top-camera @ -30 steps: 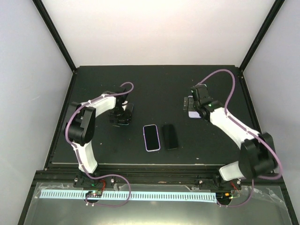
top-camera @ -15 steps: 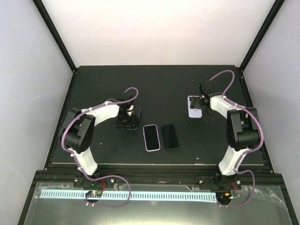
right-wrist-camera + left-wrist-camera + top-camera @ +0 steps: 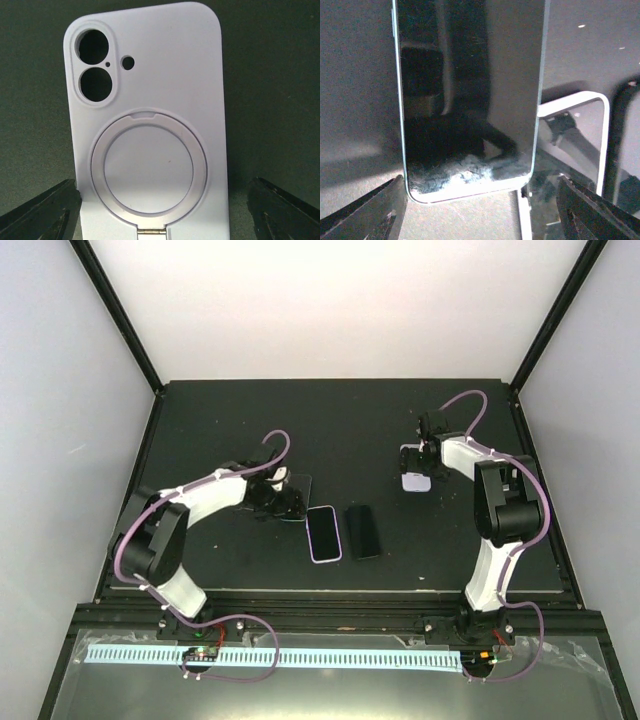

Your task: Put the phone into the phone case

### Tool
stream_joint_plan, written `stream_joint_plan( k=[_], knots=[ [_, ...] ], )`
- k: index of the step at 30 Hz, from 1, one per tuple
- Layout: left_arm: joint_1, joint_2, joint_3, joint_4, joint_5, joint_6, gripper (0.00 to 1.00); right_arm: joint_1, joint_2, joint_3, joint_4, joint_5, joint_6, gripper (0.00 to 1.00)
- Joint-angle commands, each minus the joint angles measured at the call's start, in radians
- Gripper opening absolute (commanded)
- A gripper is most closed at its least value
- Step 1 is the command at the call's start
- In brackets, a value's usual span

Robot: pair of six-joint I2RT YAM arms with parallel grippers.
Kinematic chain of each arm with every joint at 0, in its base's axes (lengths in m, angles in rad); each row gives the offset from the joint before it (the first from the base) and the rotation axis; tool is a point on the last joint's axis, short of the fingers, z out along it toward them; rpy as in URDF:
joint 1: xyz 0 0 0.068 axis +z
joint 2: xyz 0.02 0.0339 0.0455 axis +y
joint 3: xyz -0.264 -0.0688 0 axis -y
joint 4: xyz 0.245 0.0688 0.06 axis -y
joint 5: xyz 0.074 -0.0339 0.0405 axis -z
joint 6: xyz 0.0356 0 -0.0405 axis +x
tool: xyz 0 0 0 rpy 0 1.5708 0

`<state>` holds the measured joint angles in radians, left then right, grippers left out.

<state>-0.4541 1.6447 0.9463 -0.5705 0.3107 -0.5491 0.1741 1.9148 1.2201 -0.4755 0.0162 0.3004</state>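
A phone [image 3: 470, 90] with a dark screen and a pale rim lies flat on the black table. My left gripper [image 3: 477, 200] is open, with its fingers astride the phone's near end. In the top view the left gripper [image 3: 287, 502] is left of centre, with the phone [image 3: 300, 486] just past it. A lavender phone case [image 3: 150, 140] lies back up, showing camera holes and a ring stand. My right gripper [image 3: 165, 200] is open, astride its middle. In the top view the case [image 3: 414, 470] is at right, under the right gripper [image 3: 421, 460].
A lavender-rimmed phone-shaped item [image 3: 323, 533] lies screen up at the table's centre, close to the right of my left gripper; its pale rim shows in the left wrist view [image 3: 600, 105]. A black slab [image 3: 362, 531] lies beside it. Black frame posts and white walls surround the table [image 3: 330, 420].
My left gripper has moved right and nearer, toward the centre items, and the dark phone has moved along with it. My right arm has folded back, with its gripper staying at the lavender case.
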Motion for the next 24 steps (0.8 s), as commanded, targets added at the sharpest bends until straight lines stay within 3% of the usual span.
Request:
stream_joint_plan(
  k=[1,14,24],
  knots=[
    [-0.007,-0.100,-0.020,0.086,0.041,-0.038,0.84,-0.001,0.028,0.065,-0.077,0.009,-0.006,0.91],
    [0.006,-0.280,-0.067,0.116,0.050,-0.042,0.98,0.023,0.070,0.110,-0.155,0.013,-0.007,0.88],
    [0.053,-0.411,-0.112,0.107,0.057,-0.039,0.99,0.045,0.116,0.156,-0.252,0.052,-0.015,0.86]
  ],
)
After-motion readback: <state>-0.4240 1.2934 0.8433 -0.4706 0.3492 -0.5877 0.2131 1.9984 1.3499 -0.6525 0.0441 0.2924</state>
